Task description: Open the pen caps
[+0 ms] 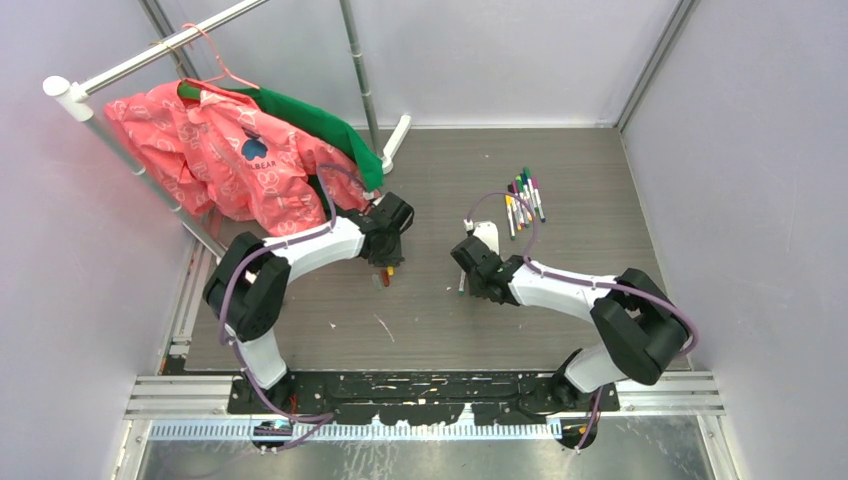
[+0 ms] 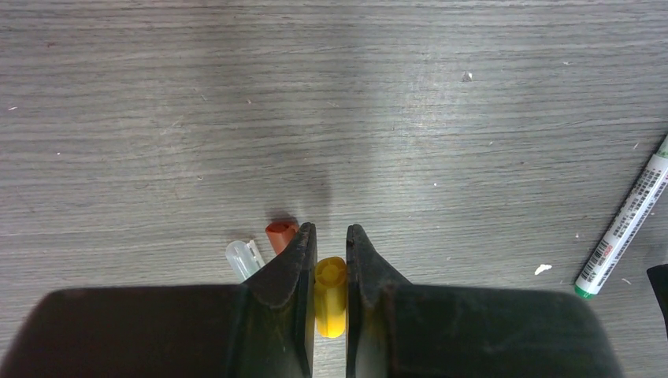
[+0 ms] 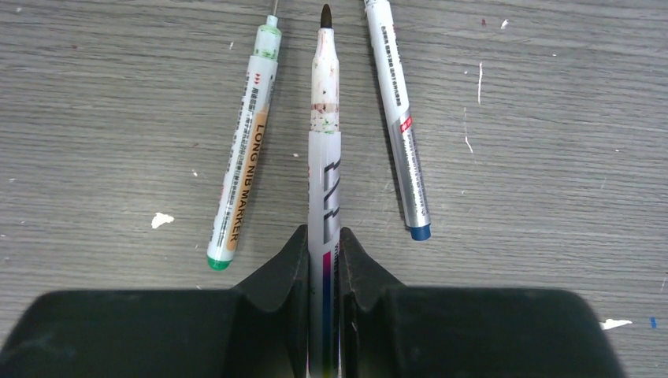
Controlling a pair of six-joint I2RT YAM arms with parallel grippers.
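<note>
- The left tool (image 2: 331, 239) is closed narrow on a short yellow plastic cap (image 2: 330, 295). The cap sits lengthwise between the two pads, close above the grey wood-grain counter (image 2: 157, 118).
- Just left of this tool, a small orange-red plastic cap (image 2: 280, 235) and a small clear plastic cap (image 2: 243, 260) lie close together on the counter. This looks like the place where loose caps are collected.
- I judge that the yellow cap is already off its pen, so the step in hand is to put it down. It is best to lower it beside those two, not on top of them. The tool should open only a little, because such a round cap will roll easily.
- The right tool (image 3: 322, 233) is closed narrow on the barrel of a long white plastic pen (image 3: 324, 157). Its dark tip is bare and points away from the tool.
- This pen should be laid flat between the green-ended long-nib marker (image 3: 240, 150) on its left and the blue-ended white pen (image 3: 399, 118) on its right, without pushing them.
- Farther right and back on the counter lies a cluster of thin pens with coloured caps (image 1: 523, 198), well apart from both tools. Those caps seem to be on.
</note>
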